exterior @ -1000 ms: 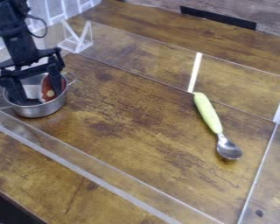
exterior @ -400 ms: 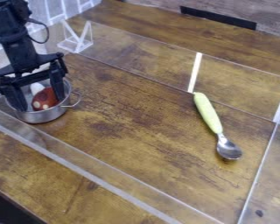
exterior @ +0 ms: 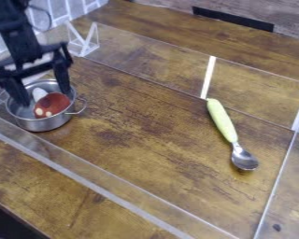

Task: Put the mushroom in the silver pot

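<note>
silver pot [exterior: 40,114]: far rim behind claw [exterior: 31,82] | mushroom [exterior: 49,105]: stem visible

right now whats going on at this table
A single robot arm is working at a wooden table. Its gripper hangs open just above the silver pot at the left edge, and the mushroom already lies inside the pot, free of the fingers. So the drop looks done. Off to the right, a green-handled spoon lies untouched on the table.
</note>
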Tool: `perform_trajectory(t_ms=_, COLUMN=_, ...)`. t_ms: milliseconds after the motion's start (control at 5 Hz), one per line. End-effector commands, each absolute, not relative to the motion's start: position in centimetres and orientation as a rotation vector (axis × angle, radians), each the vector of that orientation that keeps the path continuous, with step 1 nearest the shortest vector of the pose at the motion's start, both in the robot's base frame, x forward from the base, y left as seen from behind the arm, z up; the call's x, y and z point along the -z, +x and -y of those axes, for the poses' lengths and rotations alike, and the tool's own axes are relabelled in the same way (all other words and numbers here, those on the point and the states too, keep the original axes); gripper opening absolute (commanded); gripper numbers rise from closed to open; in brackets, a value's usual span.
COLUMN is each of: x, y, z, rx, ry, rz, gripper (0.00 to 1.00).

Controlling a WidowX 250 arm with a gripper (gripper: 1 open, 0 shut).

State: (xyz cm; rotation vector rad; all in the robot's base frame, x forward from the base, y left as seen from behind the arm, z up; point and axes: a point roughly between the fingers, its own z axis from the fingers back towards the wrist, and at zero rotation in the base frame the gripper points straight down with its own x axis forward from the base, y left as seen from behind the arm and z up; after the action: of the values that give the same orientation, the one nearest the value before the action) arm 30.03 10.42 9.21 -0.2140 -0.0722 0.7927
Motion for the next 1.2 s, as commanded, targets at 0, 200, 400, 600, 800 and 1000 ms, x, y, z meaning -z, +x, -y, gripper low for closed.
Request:
perform_trajectory(t_ms=0, x=-14.0, y=30.3, z=-11.6, rx=-0.814, ry=-0.245, rz=0.161, gripper=1.00)
perform_trajectory(t_ms=200, x=-12.7, y=30.4, z=-11.8, rx=-0.790, ry=-0.239, rz=0.156, gripper=1.00)
perform_trajectory(t_ms=400, x=-11.6, y=30.5, z=-12.7, rx=-0.782, ry=-0.234, rz=0.155, gripper=1.00)
perform_trajectory(t_ms=600, x=-10.8, y=30.5, z=-13.5, rx=-0.809, ry=-0.226, rz=0.158, gripper=1.00)
perform_trajectory(t_ms=800, x=-10.2, y=30.7, z=-14.0, rx=-0.819, ry=-0.218, rz=0.157, gripper=1.00)
perform_trajectory(t_ms=1000, x=-10.6, y=31.1, z=-13.9, rx=-0.794, ry=-0.215, rz=0.152, gripper=1.00)
